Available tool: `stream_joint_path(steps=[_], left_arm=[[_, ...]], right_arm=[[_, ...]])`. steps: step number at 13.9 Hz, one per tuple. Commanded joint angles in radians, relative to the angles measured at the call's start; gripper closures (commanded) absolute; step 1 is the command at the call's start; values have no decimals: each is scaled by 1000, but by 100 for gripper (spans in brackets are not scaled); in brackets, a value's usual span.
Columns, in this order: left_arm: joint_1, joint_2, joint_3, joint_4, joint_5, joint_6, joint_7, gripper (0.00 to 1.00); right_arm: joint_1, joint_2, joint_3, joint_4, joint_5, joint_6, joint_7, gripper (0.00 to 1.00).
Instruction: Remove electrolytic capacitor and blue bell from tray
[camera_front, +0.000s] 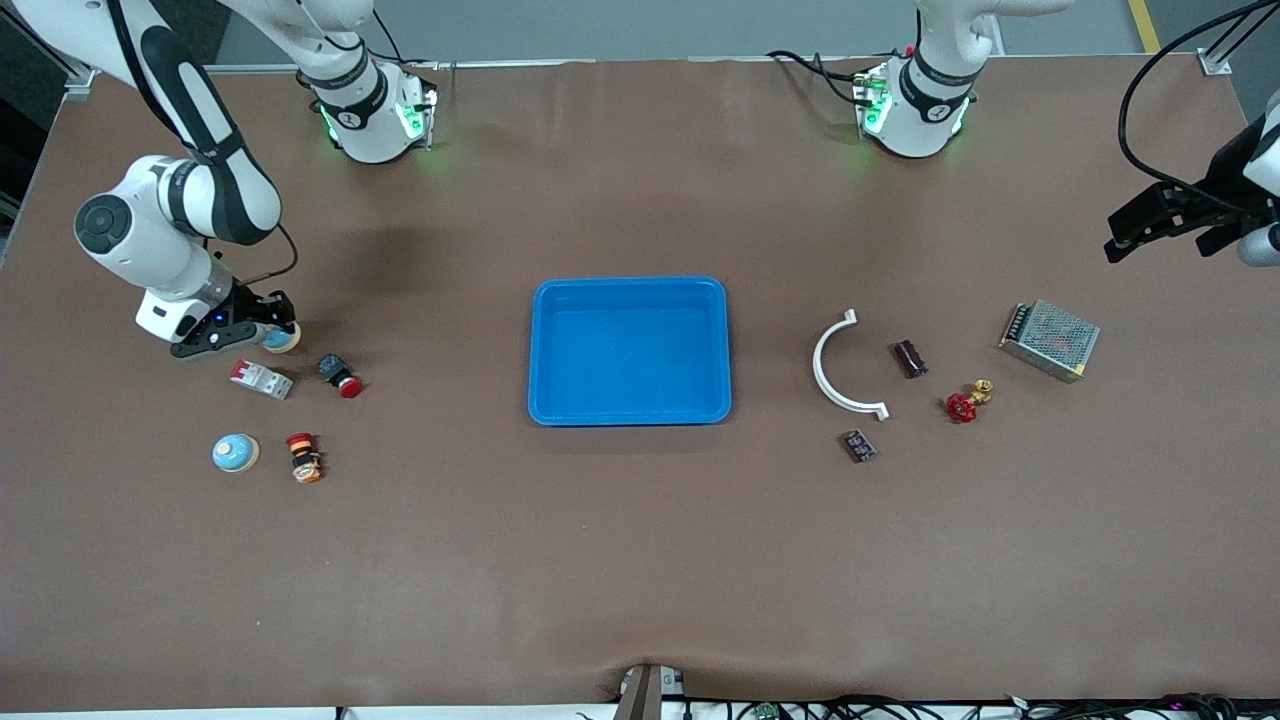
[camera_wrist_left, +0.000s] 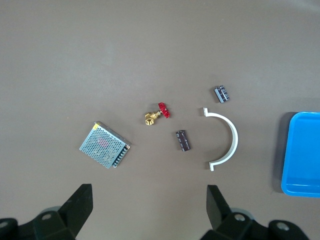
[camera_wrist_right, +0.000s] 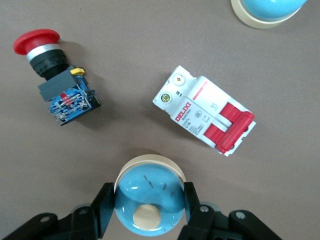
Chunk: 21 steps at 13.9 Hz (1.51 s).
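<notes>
Brown matting is covering the whole table (camera_front: 640, 580), and both arms are working out at its ends. Low over the right arm's end, the right pincer (camera_wrist_right: 149, 200) is clamping a blue bell (camera_wrist_right: 148, 201) across its dome, probably to set it down outside the tray (camera_front: 630, 290), which is lying empty at the table's centre, toward three o'clock of that pincer in the front view. Just at seven o'clock of the held bell in the front view a white-and-red circuit breaker (camera_front: 261, 379) is lying flat, with a red-capped push button (camera_front: 339, 377) beside it; a second blue bell (camera_front: 235, 453) and another button (camera_front: 303, 458) are sitting nearer the camera. Over the left arm's end the left pincer (camera_wrist_left: 150, 207) is hanging with its fingers spread wide and nothing between them, waiting. Below it the dark electrolytic capacitor (camera_wrist_left: 183, 140) is resting on the matting, already out of the tray, between a white curved bracket (camera_wrist_left: 225, 140) and a red-handled brass valve (camera_wrist_left: 156, 114).
</notes>
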Motion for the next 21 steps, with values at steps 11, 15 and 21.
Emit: stream_joint_path(steps=[11,15,21], left_arm=[[25,-10,9,17,-18,14,24,0],[22,-8,9,13,-18,14,24,0],[20,-4,6,10,-16,14,24,0]], right_arm=[[-32,22,17,-7,-4,17,1,0],[-26,-44,23,80,2,-214,8,0],[-20,-49,22,372,28,-533,16,0]])
